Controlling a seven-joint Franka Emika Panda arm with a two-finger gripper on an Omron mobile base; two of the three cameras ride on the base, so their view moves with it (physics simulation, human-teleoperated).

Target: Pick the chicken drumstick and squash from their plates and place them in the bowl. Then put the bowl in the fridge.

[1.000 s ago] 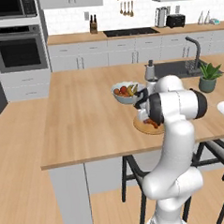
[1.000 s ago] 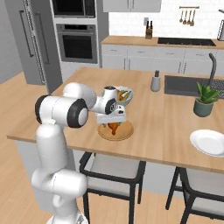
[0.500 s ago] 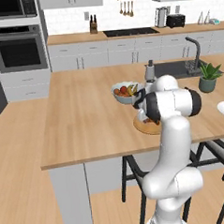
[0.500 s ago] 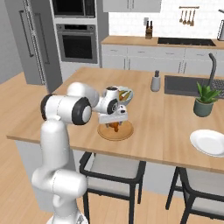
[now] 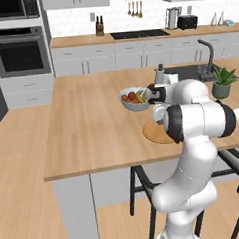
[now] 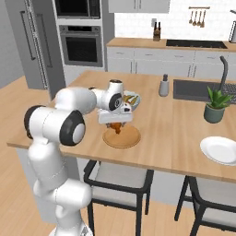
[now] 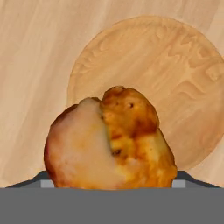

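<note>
Wooden tabletop [image 6: 184,124] on the kitchen island stretches ahead of me, grey cabinets and a black wall oven [image 5: 19,51] behind it. I've got the arm folded: it climbs from the base, elbows over at shoulder height and reaches across the near edge, with the hand turned to look straight down. The fingers [image 6: 118,125] hang right above the flat wooden plate [image 6: 121,137]. In the hand view the chicken drumstick [image 7: 109,141] sits big and close between the two fingertips [image 7: 41,180], its fat roasted end toward the camera, the wooden plate below and behind it. The fingers are spread wide but clamped around the drumstick, and from the right base view the drumstick [image 6: 118,126] looks lifted just clear of the plate, a small orange-brown lump under the hand. A pale fruit bowl [image 5: 133,99] stands just beyond the wooden plate. Far off to the arm's right, the glossy white plate [image 6: 220,150] rests near the tabletop's edge, well apart from the hand.
</note>
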